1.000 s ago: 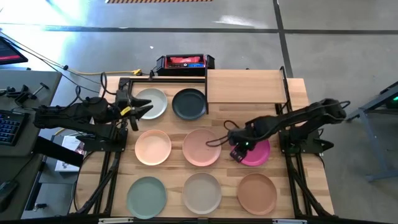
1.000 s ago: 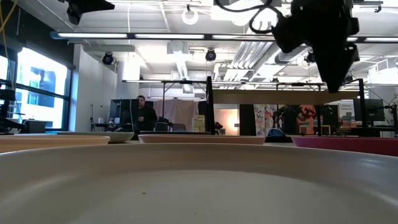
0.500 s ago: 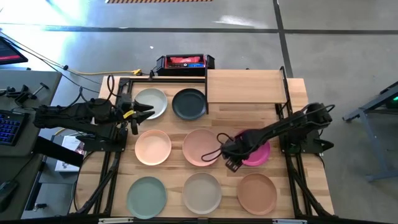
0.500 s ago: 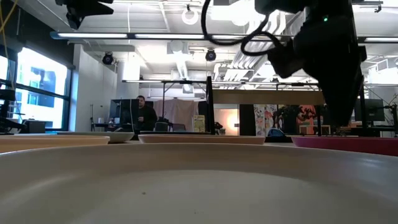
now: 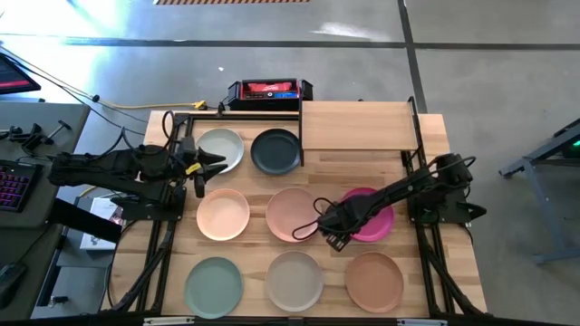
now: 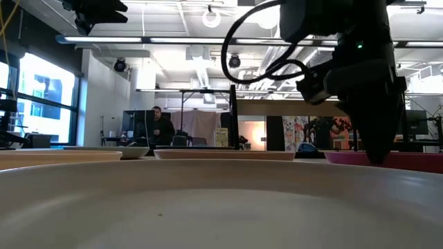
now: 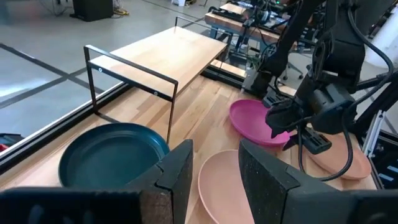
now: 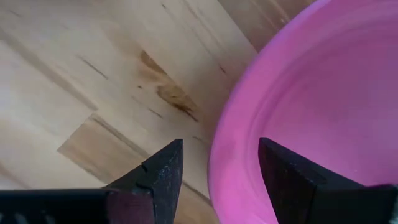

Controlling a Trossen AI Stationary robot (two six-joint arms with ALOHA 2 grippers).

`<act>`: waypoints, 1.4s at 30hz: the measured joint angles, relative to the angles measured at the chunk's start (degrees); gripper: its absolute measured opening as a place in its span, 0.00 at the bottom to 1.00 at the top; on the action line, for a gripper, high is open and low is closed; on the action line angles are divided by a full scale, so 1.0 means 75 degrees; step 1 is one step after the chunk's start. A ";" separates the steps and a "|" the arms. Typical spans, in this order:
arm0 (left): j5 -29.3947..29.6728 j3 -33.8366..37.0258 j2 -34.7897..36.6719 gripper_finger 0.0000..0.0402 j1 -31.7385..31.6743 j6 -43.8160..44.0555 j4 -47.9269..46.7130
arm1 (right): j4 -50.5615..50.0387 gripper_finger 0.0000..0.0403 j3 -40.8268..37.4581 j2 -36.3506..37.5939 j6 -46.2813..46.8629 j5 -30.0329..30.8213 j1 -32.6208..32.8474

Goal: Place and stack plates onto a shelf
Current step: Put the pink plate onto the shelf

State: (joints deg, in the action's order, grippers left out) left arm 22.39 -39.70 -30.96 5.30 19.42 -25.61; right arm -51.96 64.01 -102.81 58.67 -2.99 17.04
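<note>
now your right pincer (image 5: 331, 231) sits low at the magenta plate (image 5: 376, 220), its fingers (image 8: 158, 177) spread wide and straddling the plate's rim, one over the bench (image 8: 81, 74), one over the plate's inside. the plate lies flat on the bench just beside the pink plate (image 5: 292, 215), well short of the shelf (image 5: 358, 125), which stands bare at the far side. your left pincer (image 5: 207, 163) hangs open beside the white-grey plate (image 5: 222, 149), holding nothing.
</note>
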 joint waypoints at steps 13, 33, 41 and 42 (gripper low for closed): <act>0.0000 0.0000 -0.0003 0.29 -0.0003 -0.0009 -0.0015 | 0.0161 0.33 -0.0003 -0.0055 0.0183 0.0284 0.0000; 0.0006 0.0000 -0.0003 0.29 -0.0003 -0.0012 -0.0038 | 0.0036 0.11 0.0016 -0.0364 0.0630 0.0073 0.0000; 0.0006 0.0000 -0.0002 0.29 -0.0003 -0.0012 -0.0041 | -0.0488 0.03 0.0162 -0.0394 0.0773 -0.0271 0.0020; 0.0006 0.0000 0.0000 0.29 -0.0003 -0.0012 -0.0044 | -0.0655 0.02 0.0266 -0.0396 0.0749 -0.0280 0.0034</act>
State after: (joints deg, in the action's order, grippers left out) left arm 22.44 -39.70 -30.96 5.28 19.33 -25.93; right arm -56.88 66.00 -105.78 64.29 -5.09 17.29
